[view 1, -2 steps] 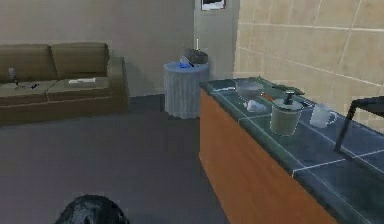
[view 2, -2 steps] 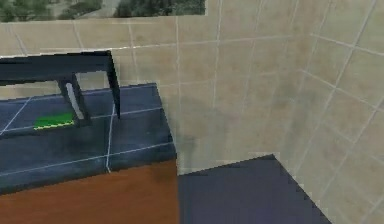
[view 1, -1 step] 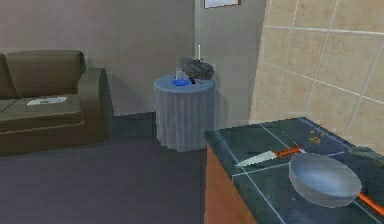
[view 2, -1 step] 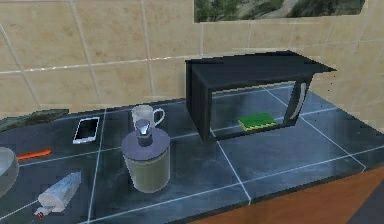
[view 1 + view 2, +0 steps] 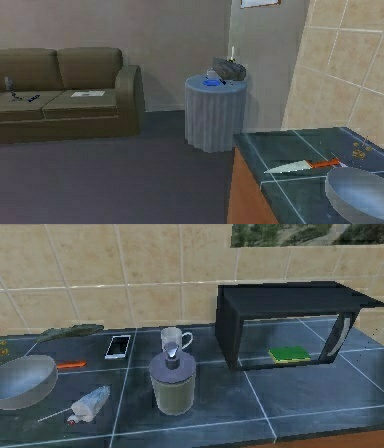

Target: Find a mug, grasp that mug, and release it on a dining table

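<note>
Mug-finding step is ending: on the counter (image 5: 300, 409), right of the phone (image 5: 118, 345), the white mug (image 5: 177, 337) is standing behind a grey canister (image 5: 173, 386), left of the microwave (image 5: 290, 299). The next move is probably calling for a reach past that canister. Gripper state: cannot tell.

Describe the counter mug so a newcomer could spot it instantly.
In the arm side view, start at the big black microwave on the dark tiled countertop. Just left of it, near the wall, stands the mug, between the microwave and a flat-lying phone. It is the only small white cup with a handle; the grey canister in front of it is bulkier.
</note>
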